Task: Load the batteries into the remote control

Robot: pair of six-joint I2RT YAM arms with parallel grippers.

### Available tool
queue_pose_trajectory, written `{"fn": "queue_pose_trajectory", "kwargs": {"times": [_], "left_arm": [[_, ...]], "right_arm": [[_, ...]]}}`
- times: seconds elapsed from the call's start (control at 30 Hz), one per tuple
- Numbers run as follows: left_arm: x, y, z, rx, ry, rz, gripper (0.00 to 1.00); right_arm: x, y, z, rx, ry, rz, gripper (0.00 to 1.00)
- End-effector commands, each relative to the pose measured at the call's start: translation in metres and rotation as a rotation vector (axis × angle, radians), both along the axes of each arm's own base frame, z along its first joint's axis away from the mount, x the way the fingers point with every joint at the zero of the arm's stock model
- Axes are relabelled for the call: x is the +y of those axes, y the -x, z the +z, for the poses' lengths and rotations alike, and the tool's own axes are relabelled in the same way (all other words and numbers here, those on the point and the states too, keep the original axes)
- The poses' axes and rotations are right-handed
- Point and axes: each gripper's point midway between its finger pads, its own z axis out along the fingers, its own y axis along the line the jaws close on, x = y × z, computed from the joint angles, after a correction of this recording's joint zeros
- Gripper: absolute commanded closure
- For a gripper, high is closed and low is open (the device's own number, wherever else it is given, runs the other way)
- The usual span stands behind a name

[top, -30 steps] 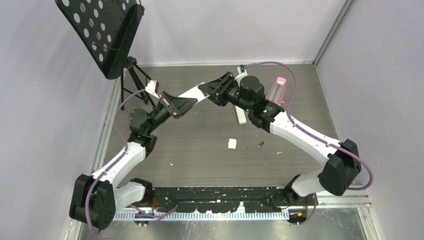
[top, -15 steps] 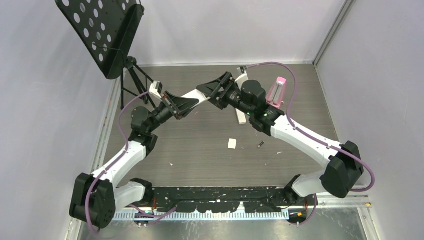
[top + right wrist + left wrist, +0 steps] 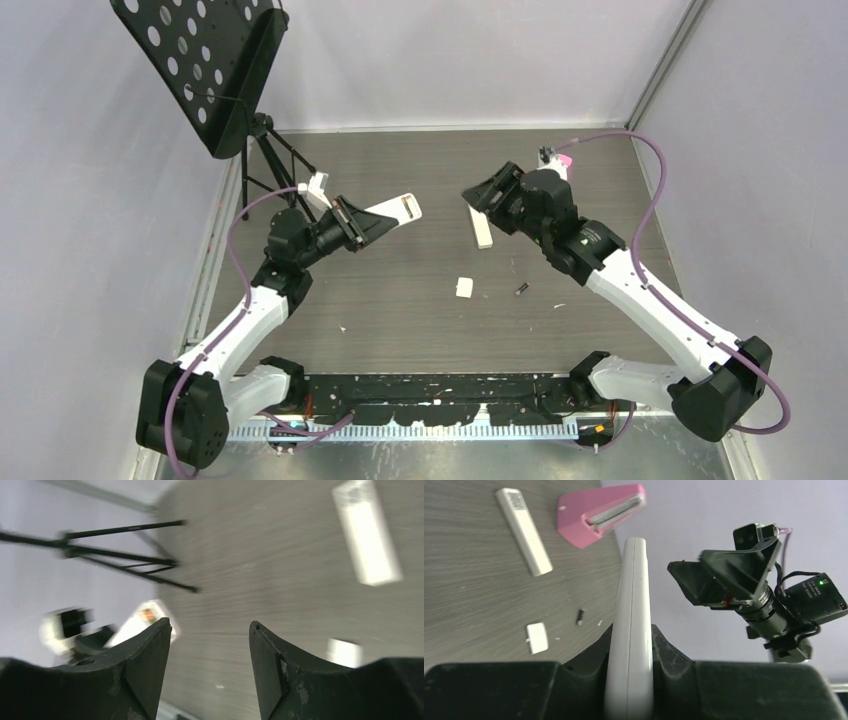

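My left gripper point(image 3: 365, 222) is shut on the white remote control point(image 3: 396, 209) and holds it above the table, its free end pointing right. In the left wrist view the remote point(image 3: 633, 605) stands edge-on between the jaws of the left gripper point(image 3: 631, 642). My right gripper point(image 3: 487, 190) is open and empty, in the air to the right of the remote and apart from it; it also shows in the left wrist view point(image 3: 704, 582) and the right wrist view point(image 3: 210, 630). One small dark battery point(image 3: 521, 290) lies on the table; it also shows in the left wrist view point(image 3: 580, 616). Another battery is in the open compartment of the held remote.
A small white cover piece point(image 3: 464, 287) lies left of the battery. A long slim white remote point(image 3: 482, 228) lies under the right gripper. A pink object point(image 3: 599, 512) sits at the back right. A black music stand point(image 3: 200, 70) on a tripod stands at the back left. Grey walls close in on both sides.
The right gripper has pulled back to the right, away from the remote's end, and the right arm has swung outward. The left gripper has drawn the remote down.
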Motion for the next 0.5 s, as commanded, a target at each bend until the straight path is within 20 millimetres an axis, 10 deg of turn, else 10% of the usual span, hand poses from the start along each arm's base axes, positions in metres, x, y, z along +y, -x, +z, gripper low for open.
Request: {"fn": "queue_pose_trajectory", "kwargs": {"times": [0.0,0.1,0.47], "left_arm": [[0.009,-0.002,-0.011,-0.062,-0.127,0.035,1.00],[0.010,-0.002,-0.018,-0.060,-0.151,0.037,1.00],[0.008,-0.004,-0.036,-0.039,-0.186,0.019,1.00]], "right_arm": [[-0.090,0.025,-0.096,0.277,0.465,-0.223,0.38],[-0.129,0.052,-0.139,0.442,0.600,-0.318,0.38],[-0.136,0.074,-0.220,0.730,0.638,-0.291,0.31]]}}
